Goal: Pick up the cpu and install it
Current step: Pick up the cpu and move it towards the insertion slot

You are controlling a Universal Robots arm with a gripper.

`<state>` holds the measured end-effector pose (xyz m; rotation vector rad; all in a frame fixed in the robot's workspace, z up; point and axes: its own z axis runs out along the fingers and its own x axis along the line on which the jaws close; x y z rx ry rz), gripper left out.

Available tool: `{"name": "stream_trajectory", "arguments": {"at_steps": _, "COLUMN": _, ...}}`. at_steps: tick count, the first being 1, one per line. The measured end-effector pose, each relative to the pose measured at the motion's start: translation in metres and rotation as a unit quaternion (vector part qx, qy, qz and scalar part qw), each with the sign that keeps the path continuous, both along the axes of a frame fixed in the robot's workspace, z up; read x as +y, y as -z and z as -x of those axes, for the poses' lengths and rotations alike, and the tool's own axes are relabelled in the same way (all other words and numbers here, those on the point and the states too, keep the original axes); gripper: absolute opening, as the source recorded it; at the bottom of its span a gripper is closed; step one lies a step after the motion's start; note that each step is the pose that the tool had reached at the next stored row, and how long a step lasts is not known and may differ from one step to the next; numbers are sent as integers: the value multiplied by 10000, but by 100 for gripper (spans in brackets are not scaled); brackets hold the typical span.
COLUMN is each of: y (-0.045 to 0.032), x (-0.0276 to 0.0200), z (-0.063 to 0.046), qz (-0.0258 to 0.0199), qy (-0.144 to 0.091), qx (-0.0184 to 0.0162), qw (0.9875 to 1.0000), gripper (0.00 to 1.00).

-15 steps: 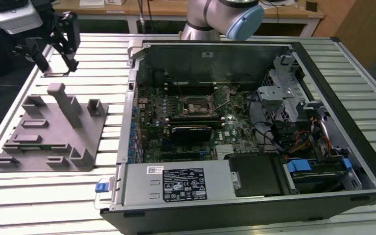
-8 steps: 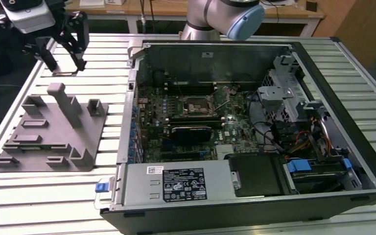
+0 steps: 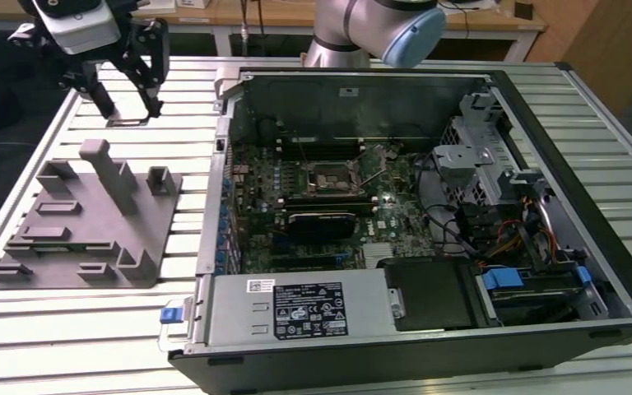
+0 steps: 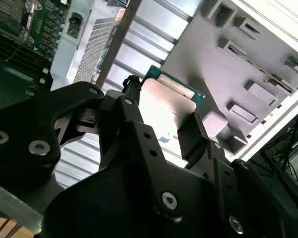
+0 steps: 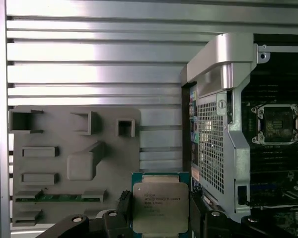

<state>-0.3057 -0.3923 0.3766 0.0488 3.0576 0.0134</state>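
The cpu (image 5: 160,206), a flat square chip with a shiny silver top and a thin green rim, hangs in the air with my gripper (image 5: 160,218) shut on it; a black finger (image 5: 195,210) presses each side. In the exterior view the gripper (image 3: 129,111) is high at the left, above the slatted table behind the grey holder block (image 3: 85,222), with the cpu (image 3: 129,122) seen edge-on between its tips. The second wrist view shows the cpu (image 4: 164,106) over the table between the block and the computer case. The open black socket frame (image 3: 327,177) (image 5: 279,121) lies on the motherboard, well to the exterior view's right of the gripper.
The open computer case (image 3: 579,164) lies on the slatted metal table (image 3: 75,329). Inside it are a labelled grey power supply box (image 3: 294,309), a drive cage (image 3: 480,164) and cables. The case's upright metal wall (image 5: 218,148) stands between the gripper and the motherboard.
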Motion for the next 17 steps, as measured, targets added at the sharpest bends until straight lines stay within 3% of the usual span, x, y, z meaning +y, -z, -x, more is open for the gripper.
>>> {"name": "stream_trajectory", "arguments": {"at_steps": 17, "y": 0, "x": 54, "z": -479, "qz": 1, "qy": 0, "qx": 19, "qw": 10000, "gripper": 55}}
